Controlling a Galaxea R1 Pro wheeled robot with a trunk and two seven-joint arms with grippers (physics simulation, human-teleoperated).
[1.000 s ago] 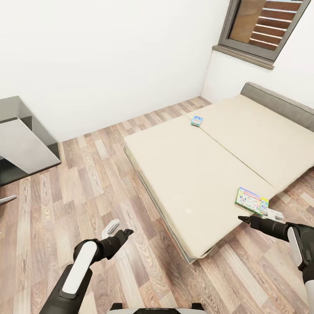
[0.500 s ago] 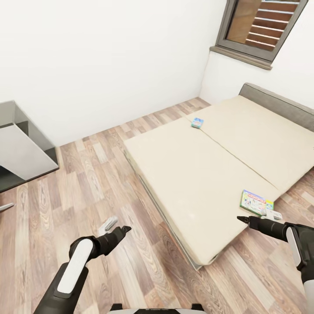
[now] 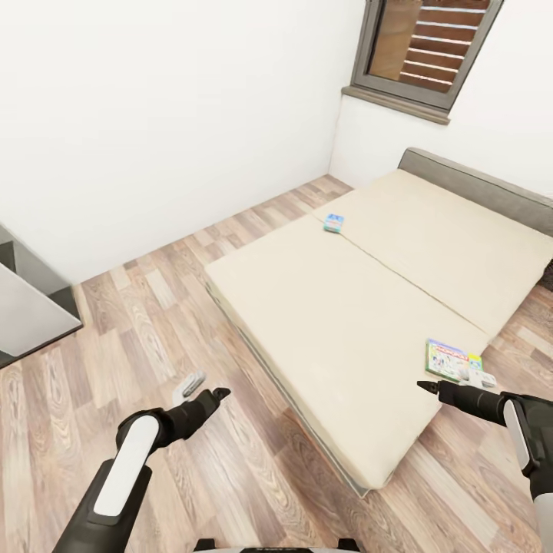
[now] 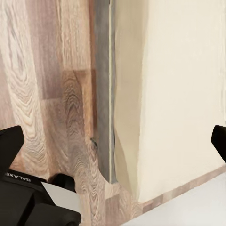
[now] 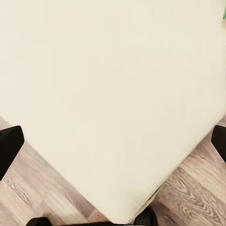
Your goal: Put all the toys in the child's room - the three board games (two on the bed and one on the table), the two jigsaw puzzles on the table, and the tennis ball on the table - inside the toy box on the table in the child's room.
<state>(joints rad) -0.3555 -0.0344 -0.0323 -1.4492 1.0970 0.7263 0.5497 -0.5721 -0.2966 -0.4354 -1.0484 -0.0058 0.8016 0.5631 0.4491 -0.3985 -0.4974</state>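
Near board game flat at bed edge, long axis pointing away

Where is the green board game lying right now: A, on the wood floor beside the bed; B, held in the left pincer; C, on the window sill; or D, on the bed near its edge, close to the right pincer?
D: the green board game lies flat on the bed near its edge, just beyond the right pincer, which is open and holds nothing.

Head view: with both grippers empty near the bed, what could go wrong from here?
The green-bordered flat board game box lies at the beige mattress's edge, close to the open right gripper; a careless nudge might push it onto the floor. The small blue board game box lies far across the mattress, probably beyond reach from here.
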